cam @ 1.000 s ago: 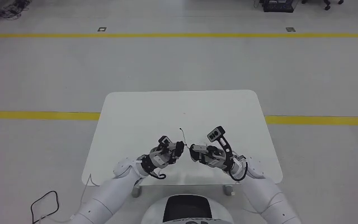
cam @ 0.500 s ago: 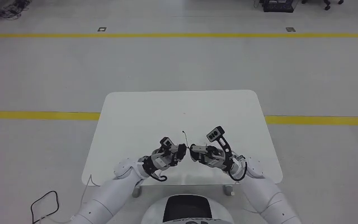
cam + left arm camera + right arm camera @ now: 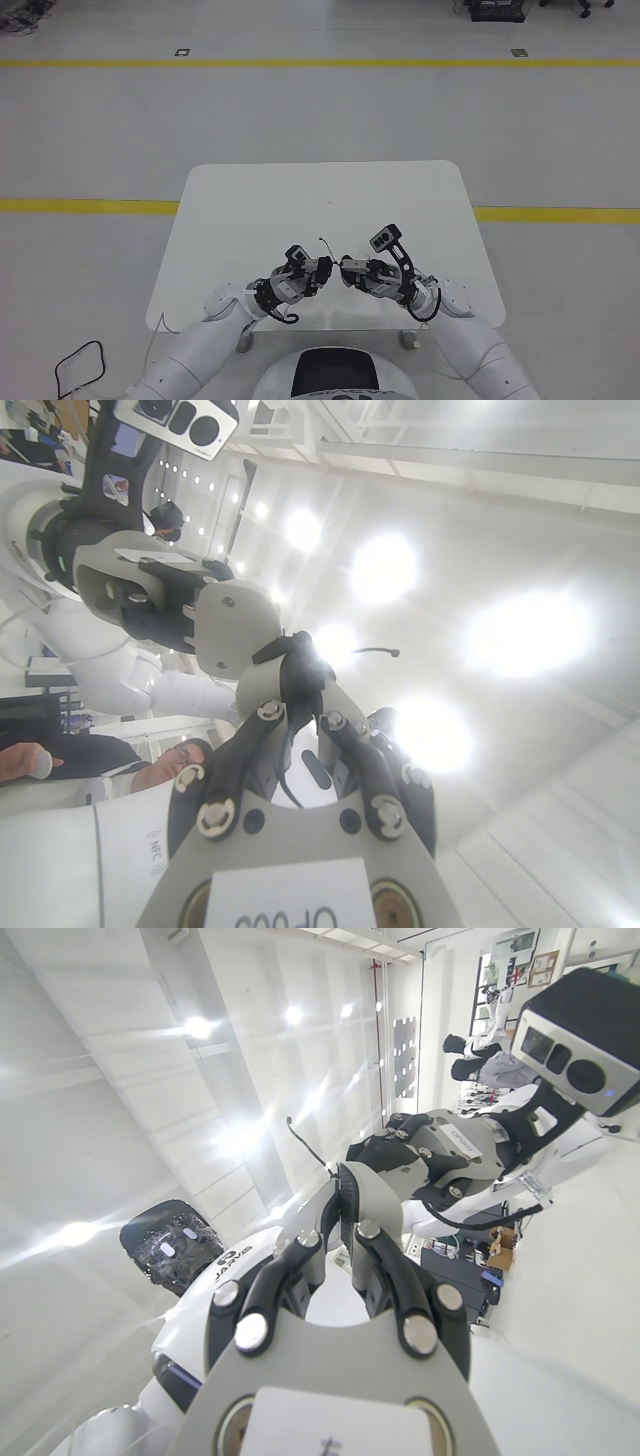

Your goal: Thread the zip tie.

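The zip tie [image 3: 323, 247] is a thin black strap held above the near part of the white table [image 3: 320, 195]. My left gripper [image 3: 325, 268] and right gripper [image 3: 343, 268] meet tip to tip, both shut on the zip tie. In the left wrist view my left gripper [image 3: 300, 680] clamps the black strap; one end [image 3: 375, 650] sticks out free and the tail runs down between the fingers. The right gripper's fingers [image 3: 235, 625] press in from the side. In the right wrist view my right gripper [image 3: 336, 1188] pinches the zip tie [image 3: 305, 1140], with the left gripper's fingers [image 3: 385, 1153] just beyond.
Both grippers hang over the table's near middle, close to its front edge [image 3: 330, 328]. Bare tabletop stretches beyond them and to both sides. A black cable [image 3: 80, 365] lies on the floor to the left.
My left gripper has edged slightly toward the right one. The zip tie's free end has swung a little to the left and lower.
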